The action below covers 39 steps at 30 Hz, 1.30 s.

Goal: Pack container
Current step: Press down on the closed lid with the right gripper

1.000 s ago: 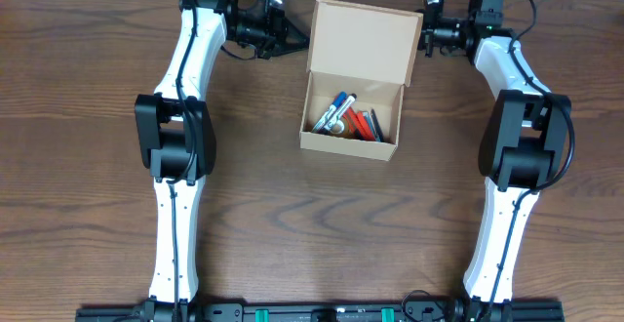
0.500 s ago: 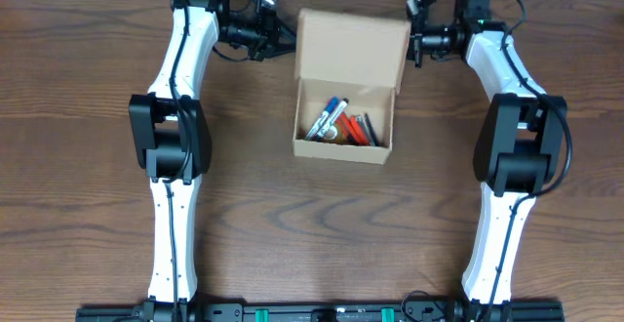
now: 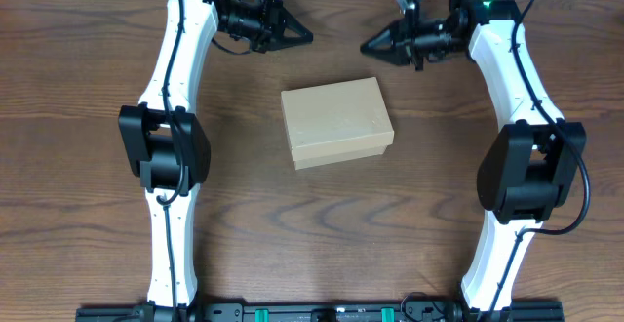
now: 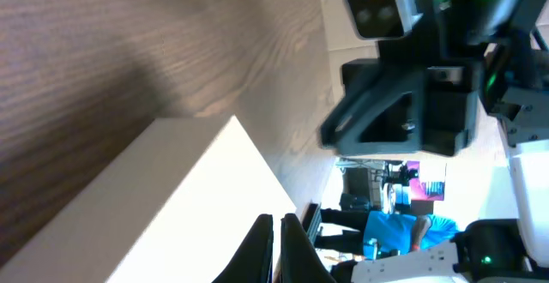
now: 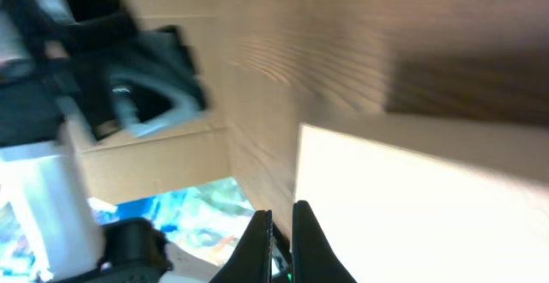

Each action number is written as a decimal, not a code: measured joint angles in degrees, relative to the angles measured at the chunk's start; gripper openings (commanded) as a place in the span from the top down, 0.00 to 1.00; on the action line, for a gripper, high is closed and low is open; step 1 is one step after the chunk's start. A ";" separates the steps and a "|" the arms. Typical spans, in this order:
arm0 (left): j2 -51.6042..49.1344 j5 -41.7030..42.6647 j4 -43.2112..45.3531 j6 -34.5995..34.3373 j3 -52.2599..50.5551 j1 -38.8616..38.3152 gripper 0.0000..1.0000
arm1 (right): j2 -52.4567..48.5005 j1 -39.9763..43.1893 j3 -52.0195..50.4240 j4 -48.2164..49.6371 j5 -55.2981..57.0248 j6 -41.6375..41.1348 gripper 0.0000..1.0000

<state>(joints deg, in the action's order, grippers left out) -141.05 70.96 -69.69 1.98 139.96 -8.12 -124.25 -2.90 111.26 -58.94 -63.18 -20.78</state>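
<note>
- The container [image 3: 336,122] is sitting near the middle of the wooden table [image 3: 88,117], between the two arms. Its flap lid is lying flat and shut, so nothing inside is showing. It is turned slightly out of square with the table edge.
- The left gripper [image 3: 300,37] is hovering over the far part of the table, to the far left of the container and apart from it. It is pointing right, toward the other gripper.
- In the left wrist view, the left gripper [image 4: 276,231] is showing its two fingers pressed almost together with only a thin slit between them, and they are gripping nothing. The container's pale top [image 4: 171,214] is filling the lower left of that view.
- The right gripper [image 3: 370,45] is hanging over the far part of the table, to the far right of the container and clear of it. It is pointing left, so the two grippers are facing each other with a gap between their tips.
- In the right wrist view, the right gripper [image 5: 281,231] is showing its fingers drawn close with a narrow gap, and they are carrying nothing. The container's bright lid [image 5: 412,206] is lying at the lower right.
</note>
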 measured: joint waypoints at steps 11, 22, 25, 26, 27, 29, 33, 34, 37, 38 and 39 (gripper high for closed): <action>1.05 -11.65 -10.86 6.54 0.02 0.02 0.94 | 0.00 -6.80 0.00 -15.02 19.32 7.67 0.98; 17.77 -33.44 -10.93 7.08 0.11 0.04 0.94 | 6.03 -19.76 0.00 -21.70 40.85 8.35 0.99; 21.62 -36.79 -11.06 7.02 0.63 0.04 0.94 | 10.01 -21.53 0.00 -23.04 45.18 7.76 0.98; 22.27 -37.35 -11.15 6.99 0.74 0.04 0.94 | 11.23 -21.94 0.02 -23.71 46.64 7.61 0.98; 22.75 -37.88 -11.32 6.99 0.76 0.04 0.94 | 11.91 -22.18 0.02 -24.11 47.65 7.56 0.98; 23.08 -38.71 -11.87 6.91 0.76 0.04 0.94 | 12.81 -22.71 0.07 -24.72 49.77 7.54 0.99; 22.97 -39.89 -12.87 6.86 0.76 0.04 0.94 | 12.66 -22.97 0.07 -24.24 52.59 7.54 0.98; 22.97 -39.91 -13.03 6.86 0.76 0.04 0.94 | 12.68 -22.97 0.07 -24.15 52.98 7.52 0.98; 22.97 -39.93 -13.40 6.86 0.76 0.04 0.94 | 12.66 -23.02 0.04 -23.61 54.05 7.54 0.98; 22.97 -39.93 -13.46 6.86 0.76 0.04 0.94 | 12.66 -23.02 0.02 -23.30 54.25 7.56 0.99; 22.97 -39.93 -13.46 6.86 0.76 0.04 0.94 | 12.66 -23.02 0.00 -23.10 54.34 7.56 0.99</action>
<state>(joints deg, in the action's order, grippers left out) -118.08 31.03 -83.15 8.84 140.73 -8.08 -111.59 -25.91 111.26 -82.04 -8.84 -13.21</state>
